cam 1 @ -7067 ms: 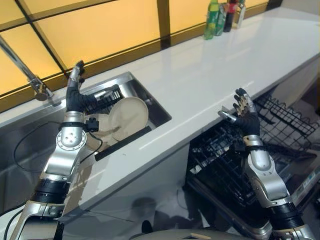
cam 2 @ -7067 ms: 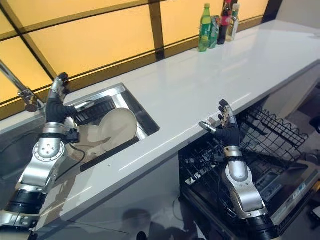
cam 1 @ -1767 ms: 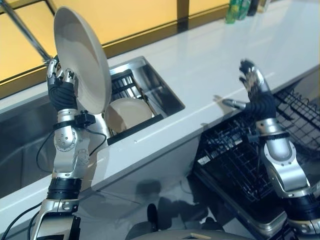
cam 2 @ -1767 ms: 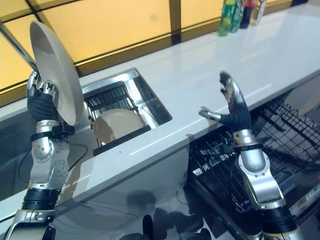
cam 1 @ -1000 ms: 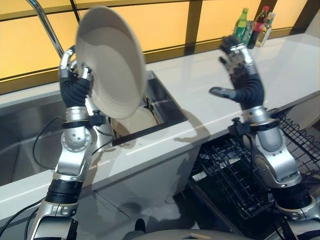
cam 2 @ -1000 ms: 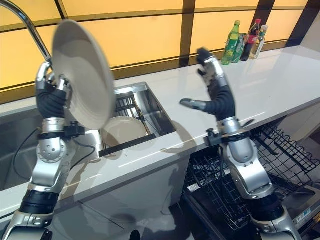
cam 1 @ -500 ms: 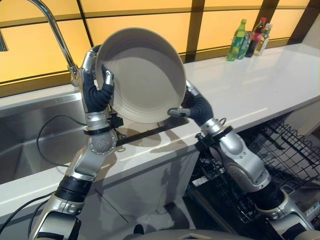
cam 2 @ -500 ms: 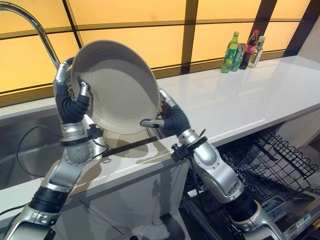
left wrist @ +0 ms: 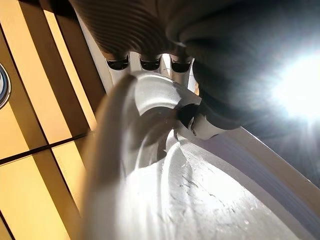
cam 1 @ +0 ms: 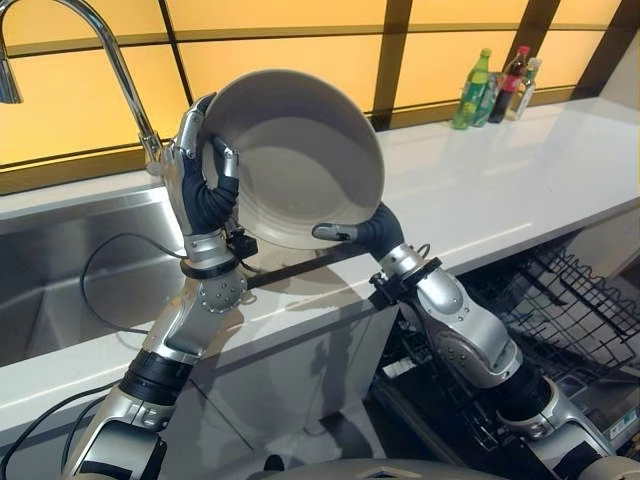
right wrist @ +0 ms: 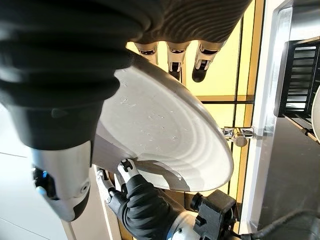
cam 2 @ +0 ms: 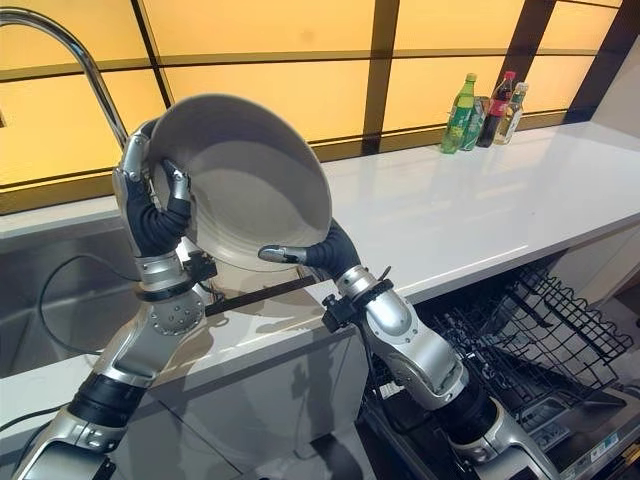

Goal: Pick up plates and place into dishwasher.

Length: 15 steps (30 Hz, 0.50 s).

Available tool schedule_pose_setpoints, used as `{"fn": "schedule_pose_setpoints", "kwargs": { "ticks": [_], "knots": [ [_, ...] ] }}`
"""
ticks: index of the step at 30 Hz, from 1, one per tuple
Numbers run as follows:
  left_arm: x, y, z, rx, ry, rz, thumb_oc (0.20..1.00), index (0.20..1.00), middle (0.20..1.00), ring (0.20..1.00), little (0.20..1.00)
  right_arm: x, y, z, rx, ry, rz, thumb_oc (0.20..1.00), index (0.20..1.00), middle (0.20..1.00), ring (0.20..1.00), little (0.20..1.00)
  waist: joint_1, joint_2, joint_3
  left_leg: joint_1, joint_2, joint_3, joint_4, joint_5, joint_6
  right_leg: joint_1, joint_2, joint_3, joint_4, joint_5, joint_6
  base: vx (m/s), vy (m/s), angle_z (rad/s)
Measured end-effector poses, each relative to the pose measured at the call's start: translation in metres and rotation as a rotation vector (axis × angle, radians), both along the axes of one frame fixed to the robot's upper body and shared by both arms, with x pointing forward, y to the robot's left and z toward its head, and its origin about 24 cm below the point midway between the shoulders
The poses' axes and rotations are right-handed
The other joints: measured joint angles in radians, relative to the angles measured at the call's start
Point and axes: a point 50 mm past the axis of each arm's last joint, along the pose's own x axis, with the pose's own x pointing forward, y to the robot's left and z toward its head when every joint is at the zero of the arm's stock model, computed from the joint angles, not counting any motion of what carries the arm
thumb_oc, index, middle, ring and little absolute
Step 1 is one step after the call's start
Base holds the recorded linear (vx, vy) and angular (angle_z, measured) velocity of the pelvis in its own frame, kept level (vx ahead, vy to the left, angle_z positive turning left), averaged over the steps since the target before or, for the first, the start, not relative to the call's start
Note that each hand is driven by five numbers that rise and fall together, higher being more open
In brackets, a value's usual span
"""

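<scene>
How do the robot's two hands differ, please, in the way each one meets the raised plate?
The left hand pinches the plate at its left rim, thumb on the inner face and fingers behind; the right hand reaches under the lower right edge, thumb lying along the rim. The left forearm stands nearly upright; the right slants up from the dishwasher rack. Both touch the same plate.

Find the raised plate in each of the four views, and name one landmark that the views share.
Left eye view: plate at upper centre, between both hands.
Right eye view: plate left of centre.
Left wrist view: plate seen very close, past the fingers.
Right wrist view: plate in the middle.
Shared landmark: the left hand gripping its rim.
</scene>
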Motion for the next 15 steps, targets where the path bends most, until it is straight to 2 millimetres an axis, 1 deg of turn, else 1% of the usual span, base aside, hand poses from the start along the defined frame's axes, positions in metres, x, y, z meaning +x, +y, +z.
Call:
{"fn": "schedule_pose_setpoints", "kwargs": {
  "ticks": [3, 6, 7, 8, 9, 10, 15],
  "knots": [
    [0.0, -0.0019, -0.0011, 0.004, 0.007, -0.009, 0.2, 0.2, 0.2, 0.2, 0.2, 0.0031, -0.0019, -0.0025, 0.009, 0.02, -0.05, 1.0, 1.0, 1.0, 1.0, 1.0, 0.005, 0.0, 0.0, 0.0, 0.0, -0.001, 0.0, 0.0, 0.0, 0.0, 0.0, 0.0, 0.0, 0.0, 0.0, 0.0, 0.0, 0.0],
    [0.0002, -0.0063, -0.0028, -0.013, 0.019, -0.028, 0.2, 0.2, 0.2, 0.2, 0.2, 0.0043, -0.0041, -0.0021, 0.02, 0.025, -0.085, 1.0, 1.0, 1.0, 1.0, 1.0, 0.022, 0.0, 0.0, 0.0, 0.0, -0.001, 0.001, 0.0, 0.0, 0.0, 0.0, 0.0, -0.002, 0.0, 0.0, 0.0, 0.0, 0.0],
    [0.0001, -0.0072, -0.004, -0.023, 0.026, -0.037, 0.2, 0.2, 0.2, 0.2, 0.2, 0.0046, -0.0047, -0.0019, 0.022, 0.026, -0.092, 0.878, 0.878, 0.878, 0.878, 0.878, 0.023, 0.0, 0.0, 0.0, 0.0, -0.001, 0.001, 0.0, 0.0, 0.0, 0.0, 0.0, -0.002, 0.0, 0.0, 0.0, 0.0, 0.0],
    [0.0002, -0.0074, -0.0045, -0.025, 0.034, -0.043, 0.2, 0.2, 0.2, 0.2, 0.2, 0.0047, -0.0048, -0.0019, 0.023, 0.027, -0.094, 0.608, 0.608, 0.608, 0.608, 0.608, 0.024, 0.0, 0.0, 0.0, 0.0, -0.002, 0.001, 0.0, 0.0, 0.001, 0.0, 0.0, -0.003, 0.0, 0.0, 0.0, 0.0, 0.0],
    [0.0005, -0.0075, -0.0046, -0.029, 0.042, -0.052, 0.2, 0.2, 0.2, 0.2, 0.2, 0.0045, -0.0046, -0.0019, 0.023, 0.028, -0.088, 0.423, 0.423, 0.423, 0.423, 0.423, 0.026, 0.0, 0.0, -0.001, -0.001, -0.003, 0.001, 0.0, 0.0, 0.002, 0.0, -0.001, -0.004, 0.0, 0.0, 0.0, 0.0, 0.0],
    [0.0007, -0.0076, -0.0046, -0.032, 0.047, -0.058, 0.2, 0.2, 0.2, 0.2, 0.2, 0.0044, -0.0042, -0.002, 0.031, 0.036, -0.078, 0.2, 0.2, 0.2, 0.2, 0.2, 0.027, 0.0, 0.0, -0.001, -0.001, -0.003, 0.001, 0.0, 0.0, 0.003, -0.001, -0.002, -0.005, 0.0, 0.0, 0.0, 0.0, 0.0],
    [0.0018, -0.0082, -0.0053, -0.058, 0.072, -0.08, 0.2, 0.2, 0.2, 0.2, 0.2, 0.0043, -0.0033, -0.0007, 0.039, 0.04, -0.048, 0.2, 0.2, 0.2, 0.2, 0.2, 0.033, 0.0, -0.001, -0.001, -0.002, -0.008, 0.0, -0.001, 0.0, 0.005, 0.0, -0.006, -0.007, 0.0, 0.0, 0.0, 0.0, 0.0]
  ]
}}
